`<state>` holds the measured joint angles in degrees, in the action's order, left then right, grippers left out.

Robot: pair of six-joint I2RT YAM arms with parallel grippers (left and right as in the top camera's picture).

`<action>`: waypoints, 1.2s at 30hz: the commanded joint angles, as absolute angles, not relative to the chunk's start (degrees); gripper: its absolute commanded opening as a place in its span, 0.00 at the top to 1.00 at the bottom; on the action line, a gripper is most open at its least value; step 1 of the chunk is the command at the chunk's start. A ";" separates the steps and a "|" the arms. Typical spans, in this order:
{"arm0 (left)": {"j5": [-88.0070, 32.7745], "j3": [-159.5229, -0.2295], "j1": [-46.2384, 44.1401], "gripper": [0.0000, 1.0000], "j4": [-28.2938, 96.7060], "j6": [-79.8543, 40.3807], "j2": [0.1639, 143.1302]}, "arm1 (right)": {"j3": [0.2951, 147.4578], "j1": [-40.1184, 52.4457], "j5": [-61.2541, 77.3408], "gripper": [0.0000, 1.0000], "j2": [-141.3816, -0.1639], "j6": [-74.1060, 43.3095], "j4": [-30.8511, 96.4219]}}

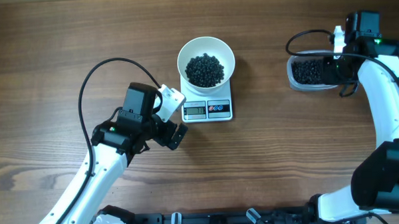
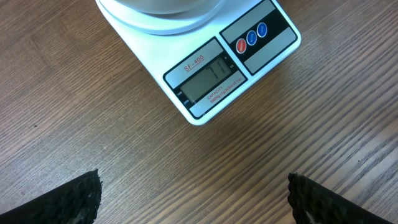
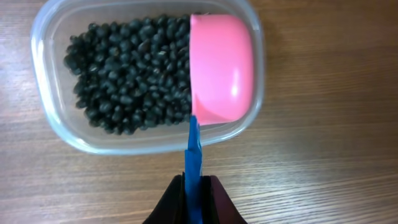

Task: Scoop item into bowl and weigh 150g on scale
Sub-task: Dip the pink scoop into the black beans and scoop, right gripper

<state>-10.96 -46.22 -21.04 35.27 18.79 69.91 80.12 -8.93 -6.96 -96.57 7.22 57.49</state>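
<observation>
The white bowl (image 1: 205, 58) stands on the white scale (image 1: 208, 110) and holds a heap of black beans (image 1: 205, 70). In the left wrist view the scale's display (image 2: 208, 78) and buttons face me. My left gripper (image 1: 175, 131) hovers open just left of the scale's front, fingertips (image 2: 81, 198) wide apart over bare wood. My right gripper (image 3: 194, 190) is shut on the blue handle of a pink scoop (image 3: 222, 67). The scoop's cup is turned bottom up inside the clear tub (image 3: 59, 127), over the black beans (image 3: 127, 71).
The clear tub (image 1: 292, 82) sits at the table's right, well away from the scale. A black cable (image 1: 85, 86) loops over the left arm, another (image 1: 302, 36) beside the tub. Brown wood table (image 1: 64, 37) all around.
</observation>
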 commanded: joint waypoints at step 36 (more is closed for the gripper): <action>-10.85 -45.95 -20.71 0.00 35.24 19.09 70.19 | 80.62 -32.21 46.37 0.96 -101.80 8.21 60.60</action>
<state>-10.96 -46.22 -21.04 35.24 18.79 69.91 80.40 -32.32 40.53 -100.97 5.13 60.25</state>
